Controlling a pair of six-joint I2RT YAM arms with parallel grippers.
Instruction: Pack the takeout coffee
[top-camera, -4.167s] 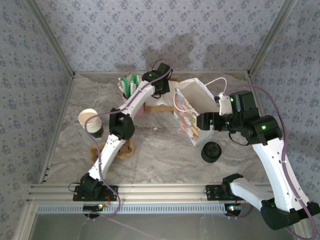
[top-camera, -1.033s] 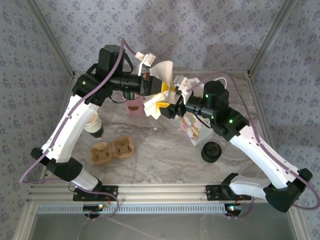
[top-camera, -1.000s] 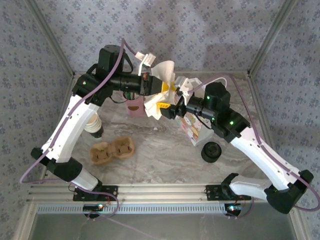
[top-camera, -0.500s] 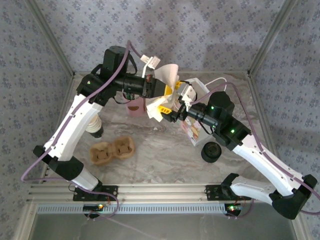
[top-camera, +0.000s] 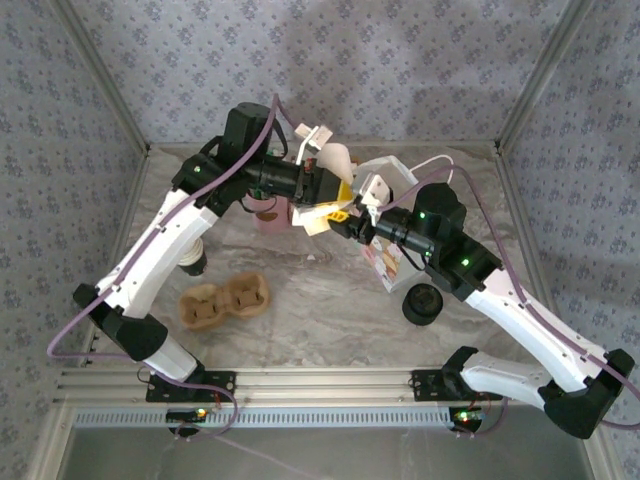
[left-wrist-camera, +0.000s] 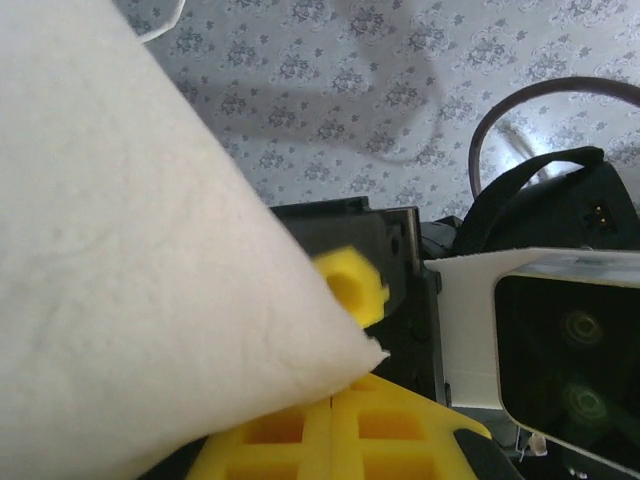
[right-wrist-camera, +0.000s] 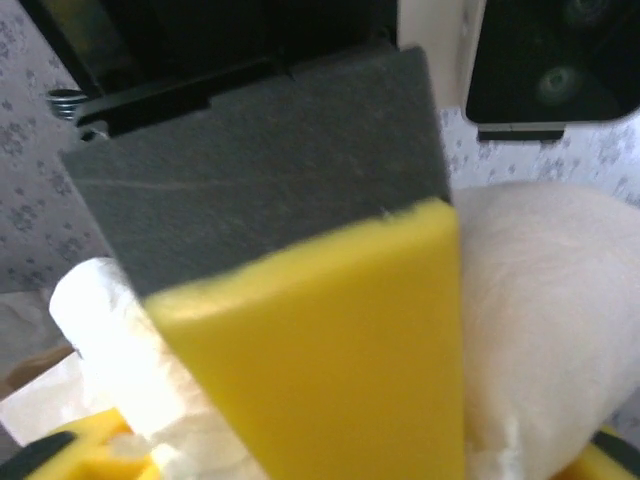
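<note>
Top external view: the left gripper (top-camera: 325, 188) is clamped on cream paper (top-camera: 337, 158), held aloft. The right gripper (top-camera: 346, 220) meets its lower edge; I can't tell whether it grips. Further right, a floral carrier bag stands on the table (top-camera: 300, 335). A handover seems underway; next, close the right gripper on the paper and release the left.
</note>
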